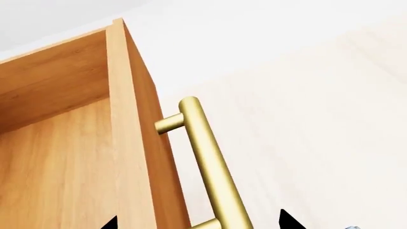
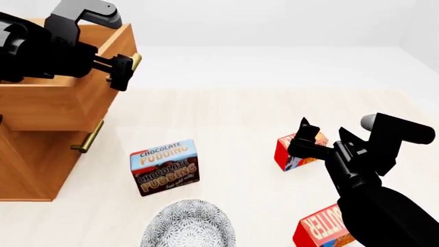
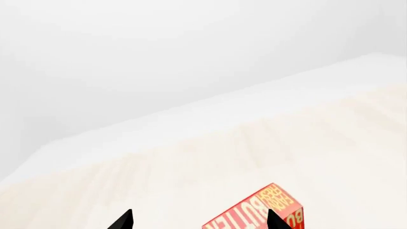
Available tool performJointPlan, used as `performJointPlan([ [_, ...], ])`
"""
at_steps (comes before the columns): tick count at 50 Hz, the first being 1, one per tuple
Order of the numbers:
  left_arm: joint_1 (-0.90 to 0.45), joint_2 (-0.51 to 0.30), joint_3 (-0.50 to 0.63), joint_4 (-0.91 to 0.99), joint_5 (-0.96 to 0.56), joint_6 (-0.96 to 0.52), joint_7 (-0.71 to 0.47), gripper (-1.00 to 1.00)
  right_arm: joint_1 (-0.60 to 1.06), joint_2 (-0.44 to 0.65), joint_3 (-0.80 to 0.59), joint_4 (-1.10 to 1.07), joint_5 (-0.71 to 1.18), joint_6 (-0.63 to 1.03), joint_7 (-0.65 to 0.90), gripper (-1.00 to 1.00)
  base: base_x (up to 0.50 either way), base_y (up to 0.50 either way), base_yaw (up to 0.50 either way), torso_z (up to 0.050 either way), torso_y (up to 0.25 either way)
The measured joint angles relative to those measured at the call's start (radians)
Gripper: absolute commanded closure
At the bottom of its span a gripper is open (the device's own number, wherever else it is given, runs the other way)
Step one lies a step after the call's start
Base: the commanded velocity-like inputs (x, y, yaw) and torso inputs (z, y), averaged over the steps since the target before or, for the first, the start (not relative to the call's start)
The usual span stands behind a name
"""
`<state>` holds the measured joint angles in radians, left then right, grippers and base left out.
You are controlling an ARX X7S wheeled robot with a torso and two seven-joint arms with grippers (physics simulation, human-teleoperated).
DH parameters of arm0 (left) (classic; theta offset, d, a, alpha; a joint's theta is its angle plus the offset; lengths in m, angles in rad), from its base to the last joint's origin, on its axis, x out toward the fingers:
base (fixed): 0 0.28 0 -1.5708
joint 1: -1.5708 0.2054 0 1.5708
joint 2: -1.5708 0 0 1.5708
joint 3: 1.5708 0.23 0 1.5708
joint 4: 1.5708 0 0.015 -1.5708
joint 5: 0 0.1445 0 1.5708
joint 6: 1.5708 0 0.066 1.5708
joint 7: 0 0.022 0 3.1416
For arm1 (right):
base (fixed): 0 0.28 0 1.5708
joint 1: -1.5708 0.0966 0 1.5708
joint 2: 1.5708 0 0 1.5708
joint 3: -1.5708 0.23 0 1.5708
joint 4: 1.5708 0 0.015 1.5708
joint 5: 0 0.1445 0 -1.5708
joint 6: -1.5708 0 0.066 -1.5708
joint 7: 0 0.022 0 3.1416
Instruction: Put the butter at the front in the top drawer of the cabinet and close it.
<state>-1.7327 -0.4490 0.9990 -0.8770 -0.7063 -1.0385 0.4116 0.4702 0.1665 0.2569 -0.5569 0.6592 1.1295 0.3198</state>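
The cabinet stands at the left with its top drawer pulled out. My left gripper is open, its jaws straddling the drawer's brass handle and front panel; nothing shows in the visible part of the drawer's inside. The front butter box lies near me, partly hidden by my right arm. A second butter box lies farther back. My right gripper is open just above that second box, which seems to be the one showing by one fingertip in the right wrist view.
A chocolate pudding box stands in the middle of the light table. A patterned grey bowl sits at the front edge. The lower drawer is shut, with its brass handle sticking out.
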Motion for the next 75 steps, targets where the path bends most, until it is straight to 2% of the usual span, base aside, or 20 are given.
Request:
performJointPlan([
  [38, 0.018, 0.016, -0.012, 0.045, -0.025, 0.01, -0.027, -1.0, -0.011, 0.016, 0.01, -0.023, 0.039, 0.006, 0.038, -1.0, 0.01, 0.0, -0.01, -0.003, 0.0],
  [57, 0.038, 0.07, -0.049, 0.054, -0.007, 0.035, 0.023, -1.0, -0.028, 0.026, 0.018, -0.014, 0.053, -0.014, 0.037, -1.0, 0.0, 0.0, -0.01, -0.002, 0.0],
  [75, 0.04, 0.071, -0.045, 0.065, 0.01, 0.037, 0.026, -1.0, -0.035, 0.035, 0.025, -0.017, 0.071, -0.017, 0.046, -1.0, 0.0, 0.0, -0.01, -0.002, 0.0],
])
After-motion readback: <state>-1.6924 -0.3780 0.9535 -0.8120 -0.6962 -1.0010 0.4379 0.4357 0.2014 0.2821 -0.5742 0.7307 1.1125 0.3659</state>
